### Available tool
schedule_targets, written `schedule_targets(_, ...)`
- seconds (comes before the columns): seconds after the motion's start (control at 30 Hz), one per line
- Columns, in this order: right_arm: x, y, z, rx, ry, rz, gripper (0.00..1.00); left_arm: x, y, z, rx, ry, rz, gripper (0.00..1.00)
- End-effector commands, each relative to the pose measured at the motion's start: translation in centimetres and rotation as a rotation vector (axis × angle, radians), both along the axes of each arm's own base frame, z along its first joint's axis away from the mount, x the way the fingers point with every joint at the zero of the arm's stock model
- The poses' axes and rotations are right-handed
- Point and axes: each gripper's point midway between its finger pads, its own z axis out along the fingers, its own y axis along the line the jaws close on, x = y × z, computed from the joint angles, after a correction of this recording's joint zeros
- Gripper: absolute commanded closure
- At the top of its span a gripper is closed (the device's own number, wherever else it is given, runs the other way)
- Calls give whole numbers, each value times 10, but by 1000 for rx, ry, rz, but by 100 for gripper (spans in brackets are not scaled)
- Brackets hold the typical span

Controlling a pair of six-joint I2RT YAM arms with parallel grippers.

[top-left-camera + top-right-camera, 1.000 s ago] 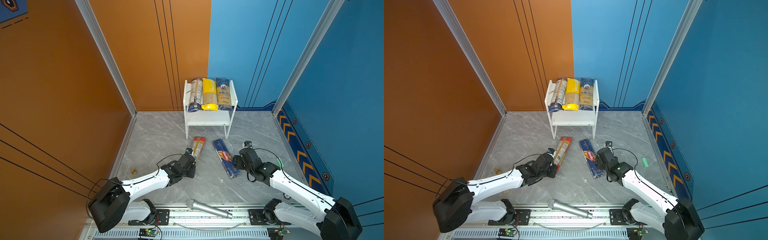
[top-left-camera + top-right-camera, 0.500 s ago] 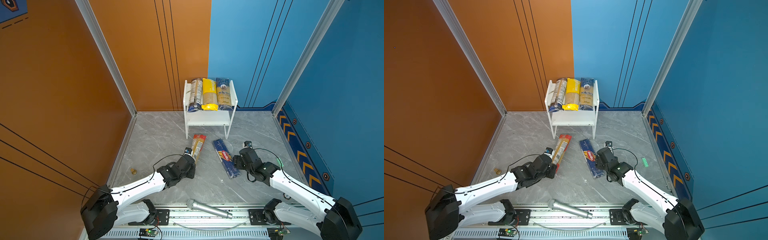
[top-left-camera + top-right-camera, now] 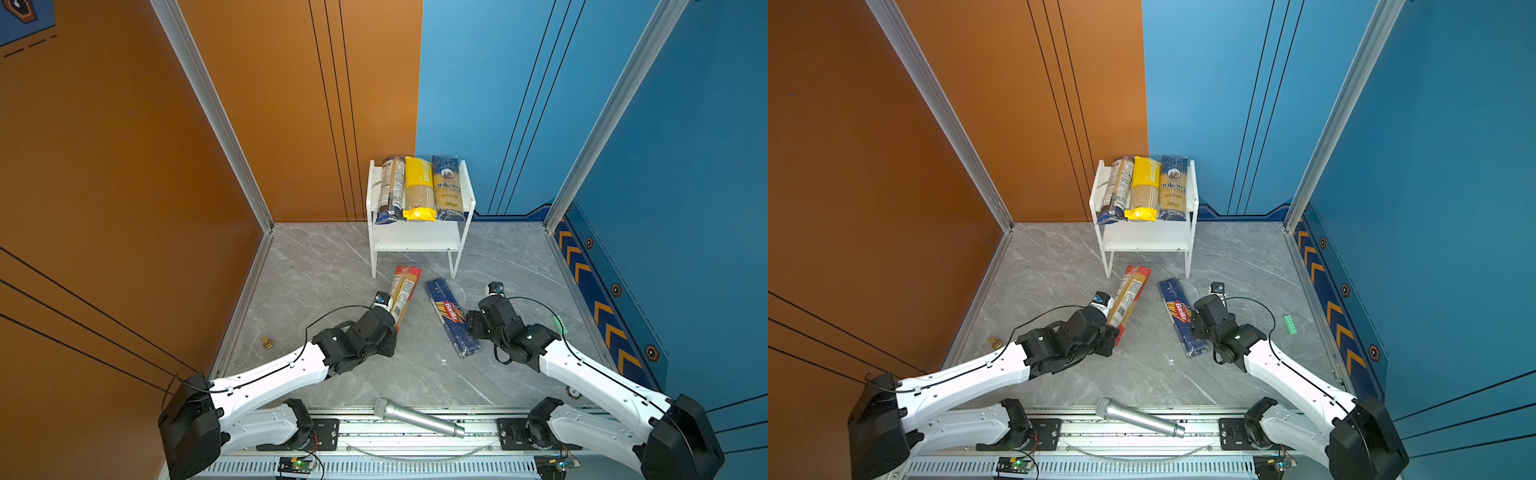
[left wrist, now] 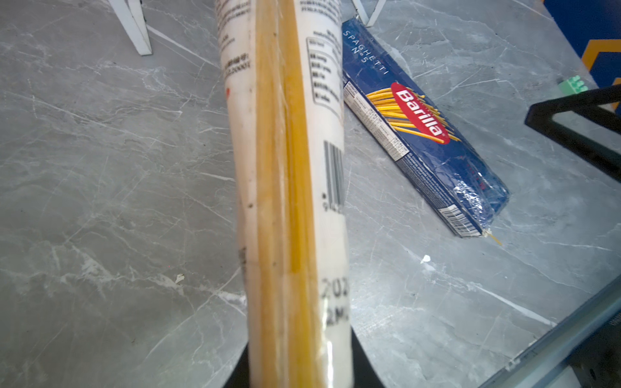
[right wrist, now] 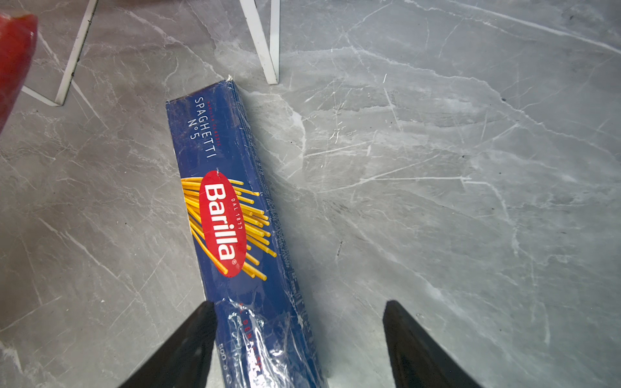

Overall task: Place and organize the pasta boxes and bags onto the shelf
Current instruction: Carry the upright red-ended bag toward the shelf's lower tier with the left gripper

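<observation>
Left gripper clamped shut on near end of red-ended pack; far end points at shelf front. Right gripper jaws spread, straddling Barilla pack, flat on floor before shelf. Three packs side by side on shelf's top tier.

L gripper has lifted the red pack a little; pack's far end now nearer the shelf.

Lighting was bright and even, with soft shadows. Glare shone on the wrap of the Barilla pack; the red-ended pack was blurred near the lens.
</observation>
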Motion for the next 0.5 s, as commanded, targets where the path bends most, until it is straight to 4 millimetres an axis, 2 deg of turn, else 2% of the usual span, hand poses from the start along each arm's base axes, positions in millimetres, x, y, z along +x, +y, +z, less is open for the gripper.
schedule_targets(0.0,2,-1,2,14,-12,-18,24,13,-20,75,-180,-164,-3,100)
schedule_targets(0.2,2,-1,4,15,-16,-17,24,14,-15,98,-224,-217,23,100)
schedule_targets(0.47,4,1,6,14,-16,-10,24,27,-7,120,-230,-277,89,100)
